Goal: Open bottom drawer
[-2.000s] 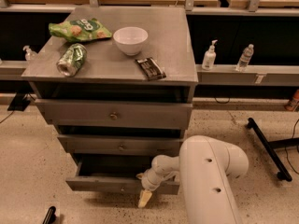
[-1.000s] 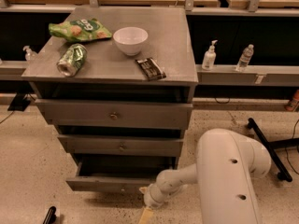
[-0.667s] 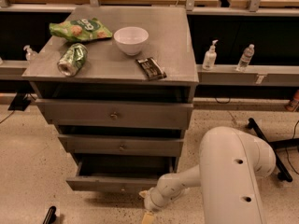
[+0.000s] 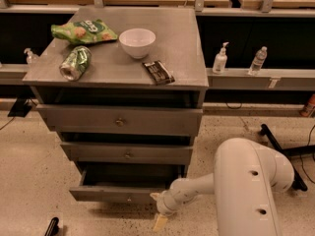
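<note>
The bottom drawer (image 4: 108, 194) stands pulled out, its interior showing. The gripper (image 4: 160, 221) hangs low at 4 o'clock of its front, just beside the right corner; I cannot tell its grip.

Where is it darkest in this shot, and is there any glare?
Camera view: warm, even light; no glare on the cabinet top; deep shadow inside the open bottom drawer; the gripper, low beside that drawer's right corner, is well lit.
</note>
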You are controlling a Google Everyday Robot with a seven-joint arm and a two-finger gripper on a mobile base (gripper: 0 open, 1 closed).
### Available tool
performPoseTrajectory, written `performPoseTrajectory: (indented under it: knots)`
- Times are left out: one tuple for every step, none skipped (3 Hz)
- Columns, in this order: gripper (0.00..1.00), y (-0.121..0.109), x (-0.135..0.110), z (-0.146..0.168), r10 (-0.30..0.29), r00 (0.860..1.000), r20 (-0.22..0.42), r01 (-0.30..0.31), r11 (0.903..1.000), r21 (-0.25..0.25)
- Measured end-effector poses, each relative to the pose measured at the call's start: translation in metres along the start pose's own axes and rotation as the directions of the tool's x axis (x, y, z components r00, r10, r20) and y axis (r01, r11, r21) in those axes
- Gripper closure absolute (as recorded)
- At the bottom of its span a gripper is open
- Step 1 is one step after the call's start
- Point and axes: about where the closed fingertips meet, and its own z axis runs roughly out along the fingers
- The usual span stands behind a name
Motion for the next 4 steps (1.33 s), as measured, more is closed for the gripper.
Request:
performPoseTrajectory:
  knots:
    - [0.15, -0.034, 0.017, 0.015, -0.017, 1.0, 0.005, 0.017, 0.9998, 0.015]
    - [0.14, -0.034, 0.015, 0.013, -0.017, 1.0, 0.005, 0.017, 0.9998, 0.015]
    - [0.14, -0.049, 0.016, 0.019, -0.032, 0.999, 0.017, 0.032, 0.9993, 0.019]
    - [0.14, -0.081, 0.02, 0.032, -0.057, 0.998, 0.041, 0.056, 0.998, 0.029]
